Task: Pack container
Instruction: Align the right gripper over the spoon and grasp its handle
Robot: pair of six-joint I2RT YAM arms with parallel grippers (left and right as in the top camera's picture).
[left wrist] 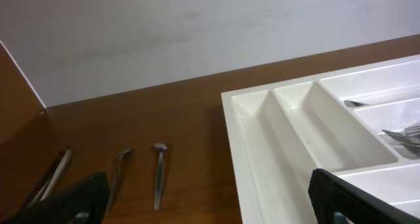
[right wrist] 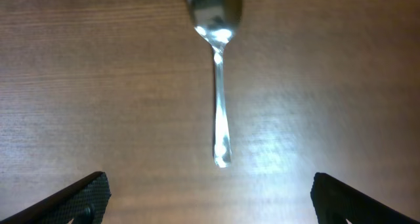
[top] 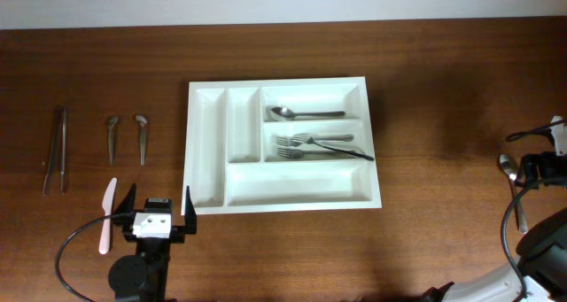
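Note:
The container [top: 206, 143] is a white cutlery tray in the middle of the table. Its right-hand compartments hold a spoon [top: 301, 113] and several forks [top: 306, 145]. The two narrow compartments and the long front one are bare. My left gripper [top: 158, 203] is open and empty, just off the tray's front left corner. In the left wrist view [left wrist: 210, 211] the tray [left wrist: 262, 138] lies ahead to the right. My right gripper [top: 532, 169] is open and empty at the far right, above a metal spoon [right wrist: 218, 86] lying on the table [top: 512, 182].
Left of the tray lie long metal tongs [top: 58, 150], two small spoons [top: 112, 138] [top: 142, 135] and a pale plastic knife [top: 106, 215] next to my left gripper. A thin dark utensil [top: 347, 150] lies across the forks.

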